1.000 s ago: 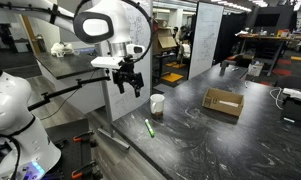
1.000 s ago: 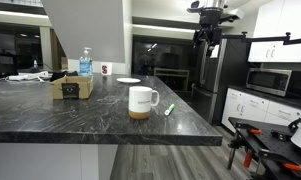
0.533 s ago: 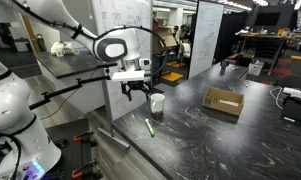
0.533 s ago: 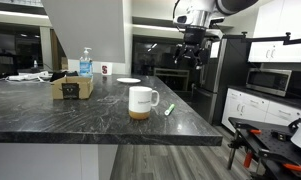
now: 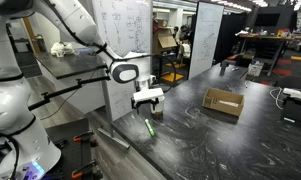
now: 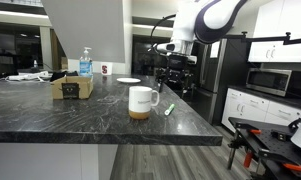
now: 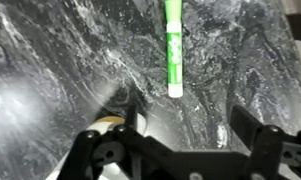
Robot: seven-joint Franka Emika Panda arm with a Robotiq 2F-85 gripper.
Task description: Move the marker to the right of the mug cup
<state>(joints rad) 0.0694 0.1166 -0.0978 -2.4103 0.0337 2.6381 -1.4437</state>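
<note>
The marker (image 5: 149, 128) lies flat on the dark tabletop (image 5: 215, 145), close to the long edge nearest the robot's base and not far from the corner at that end. In the wrist view it (image 7: 173, 45) runs lengthwise away from the camera, untouched. The mug (image 5: 158, 106) stands just beside it, further in from that edge; the two are near each other but apart, which is also plain in an exterior view of the marker (image 6: 170, 109) and the mug (image 6: 142, 101).

Over the last second the arm has dropped from high above the table to a low position by the mug, so the gripper (image 5: 147, 101) now hangs just above the marker. Its fingers are spread wide with nothing between them (image 7: 188, 122), and the marker sits a little ahead of the gap rather than inside it.

By my reading the approach is nearly done and the grasp has not begun. The gripper probably needs a small shift forward before lowering and closing.

A cardboard box (image 5: 223, 102) lies well apart, towards the middle of the table.
</note>
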